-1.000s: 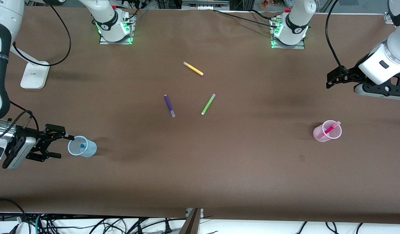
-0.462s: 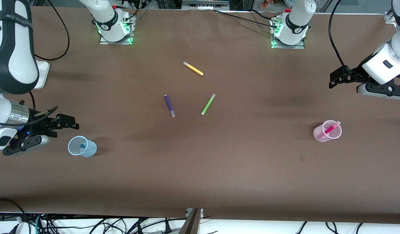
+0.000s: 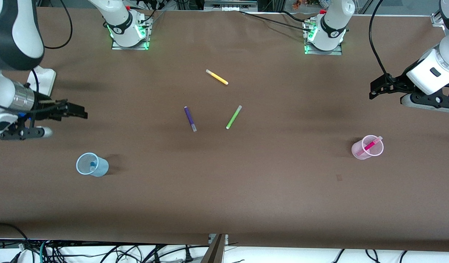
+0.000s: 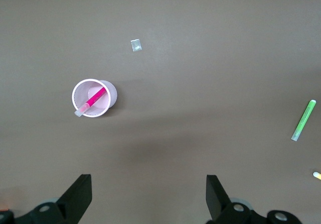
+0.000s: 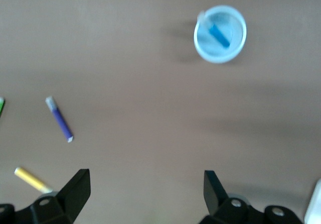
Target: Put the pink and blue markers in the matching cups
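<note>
The pink marker [image 3: 369, 145] stands tilted in the pale pink cup [image 3: 359, 151] toward the left arm's end of the table; both show in the left wrist view, marker [image 4: 94, 98] in cup [image 4: 110, 94]. The blue marker [image 3: 92, 167] stands in the pale blue cup [image 3: 100, 168] toward the right arm's end; in the right wrist view the marker [image 5: 219, 35] is in the cup [image 5: 210, 56]. My left gripper [image 3: 372, 89] is open and empty, up over bare table. My right gripper [image 3: 80, 110] is open and empty, up over bare table.
A yellow pen [image 3: 217, 77], a dark purple pen [image 3: 190, 118] and a green pen [image 3: 233, 117] lie mid-table. A white stand [image 3: 40, 86] sits near the right arm's end. A small pale scrap [image 4: 136, 45] lies beside the pink cup.
My right gripper has risen and drawn away from the blue cup toward the robots' side, leaving the blue marker in the cup. My left gripper has shifted only slightly.
</note>
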